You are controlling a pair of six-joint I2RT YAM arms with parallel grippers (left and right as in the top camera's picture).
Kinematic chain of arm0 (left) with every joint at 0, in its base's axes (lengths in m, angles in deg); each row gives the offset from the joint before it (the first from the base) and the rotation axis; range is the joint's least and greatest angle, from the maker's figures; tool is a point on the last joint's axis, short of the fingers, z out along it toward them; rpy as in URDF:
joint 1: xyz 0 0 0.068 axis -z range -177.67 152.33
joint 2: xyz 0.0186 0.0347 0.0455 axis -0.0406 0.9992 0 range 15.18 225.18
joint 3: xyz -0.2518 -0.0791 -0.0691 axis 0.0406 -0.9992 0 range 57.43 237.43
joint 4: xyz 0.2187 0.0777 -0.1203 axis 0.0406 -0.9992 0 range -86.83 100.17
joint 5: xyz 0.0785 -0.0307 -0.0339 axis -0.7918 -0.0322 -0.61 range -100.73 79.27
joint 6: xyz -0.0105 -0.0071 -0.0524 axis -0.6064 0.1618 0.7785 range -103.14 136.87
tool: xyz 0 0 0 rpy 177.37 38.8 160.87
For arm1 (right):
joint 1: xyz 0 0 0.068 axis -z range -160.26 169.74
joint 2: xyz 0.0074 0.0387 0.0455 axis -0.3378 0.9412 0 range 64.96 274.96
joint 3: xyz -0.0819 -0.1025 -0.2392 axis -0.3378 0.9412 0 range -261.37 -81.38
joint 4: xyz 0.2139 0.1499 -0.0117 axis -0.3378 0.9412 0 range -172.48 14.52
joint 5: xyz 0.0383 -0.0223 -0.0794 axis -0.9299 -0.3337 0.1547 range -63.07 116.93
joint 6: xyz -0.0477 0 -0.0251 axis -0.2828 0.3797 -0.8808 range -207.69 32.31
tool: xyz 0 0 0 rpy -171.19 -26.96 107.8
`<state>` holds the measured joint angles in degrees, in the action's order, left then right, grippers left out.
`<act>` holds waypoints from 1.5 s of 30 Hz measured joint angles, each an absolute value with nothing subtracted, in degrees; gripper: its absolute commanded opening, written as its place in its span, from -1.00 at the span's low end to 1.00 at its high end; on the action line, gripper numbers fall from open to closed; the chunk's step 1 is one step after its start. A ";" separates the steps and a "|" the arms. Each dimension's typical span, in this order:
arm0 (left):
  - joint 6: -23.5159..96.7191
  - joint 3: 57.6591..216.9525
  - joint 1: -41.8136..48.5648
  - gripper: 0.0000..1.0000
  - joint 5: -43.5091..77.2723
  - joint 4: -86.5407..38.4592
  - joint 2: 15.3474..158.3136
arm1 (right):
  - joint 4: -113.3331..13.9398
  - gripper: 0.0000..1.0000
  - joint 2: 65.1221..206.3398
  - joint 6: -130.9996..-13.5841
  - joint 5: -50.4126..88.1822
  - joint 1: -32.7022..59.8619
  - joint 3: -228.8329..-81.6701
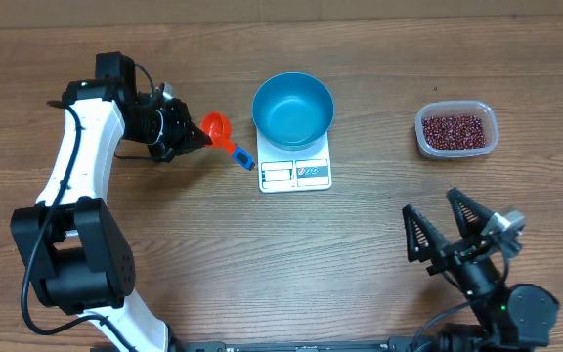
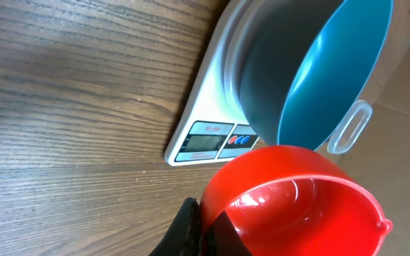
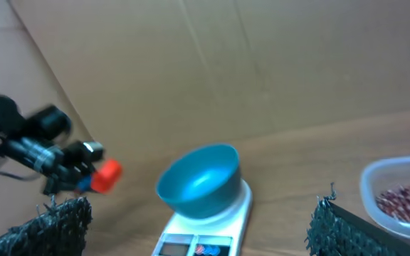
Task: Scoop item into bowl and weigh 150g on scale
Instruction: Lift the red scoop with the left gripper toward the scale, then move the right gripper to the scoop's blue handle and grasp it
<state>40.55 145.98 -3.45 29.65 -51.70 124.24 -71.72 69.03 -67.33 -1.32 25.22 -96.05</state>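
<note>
The light blue bowl (image 1: 293, 108) stands empty on the white scale (image 1: 296, 174), whose display faces the table's front. The beans (image 1: 453, 129) lie in a clear plastic tub (image 1: 487, 115) at the right. My left gripper (image 1: 195, 138) is shut on the wall of a red scoop (image 1: 215, 127) with a blue handle tip, held just left of the bowl. In the left wrist view the scoop (image 2: 297, 206) is empty, with the bowl (image 2: 333, 71) and scale (image 2: 205, 139) beyond it. My right gripper (image 1: 448, 227) stands open near the front right, holding nothing.
The right wrist view looks across the table at the bowl (image 3: 198, 181), the scale (image 3: 212, 235), the tub of beans (image 3: 404, 195) and a cardboard wall behind. Bare wood lies between the scale and the tub.
</note>
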 measured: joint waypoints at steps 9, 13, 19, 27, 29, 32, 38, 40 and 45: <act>40.66 145.98 -3.45 -0.92 30.04 -51.57 124.24 | -58.93 1.00 89.19 -66.61 -6.87 25.22 -113.97; 41.42 145.98 -3.43 -0.92 30.04 -51.02 124.24 | -58.93 1.00 100.79 -66.46 -16.03 25.22 -119.18; 43.83 145.98 -2.95 -0.92 30.02 -50.13 124.24 | -71.11 1.00 114.52 -64.27 -30.72 25.22 -119.92; 49.01 146.09 3.12 -0.92 27.57 -46.63 124.24 | -81.53 0.85 129.16 -43.68 -38.30 24.56 -119.96; 50.99 146.09 5.44 -0.92 26.17 -45.43 124.24 | -81.79 0.85 132.09 -41.06 -39.09 23.23 -119.96; 54.27 146.11 9.11 -0.92 23.81 -43.46 124.24 | -81.86 0.85 134.80 -39.70 -39.31 20.58 -119.96; 61.25 146.20 15.19 -0.92 20.12 -40.34 124.24 | -81.90 0.85 136.18 -41.28 -35.81 13.87 -119.96; 63.32 146.20 16.98 -0.92 19.31 -39.42 124.24 | -81.95 0.85 136.18 -41.67 -33.63 12.00 -119.96; 69.22 146.20 20.81 -0.92 18.13 -38.21 124.24 | -81.92 0.79 136.18 -42.63 -27.70 8.89 -119.96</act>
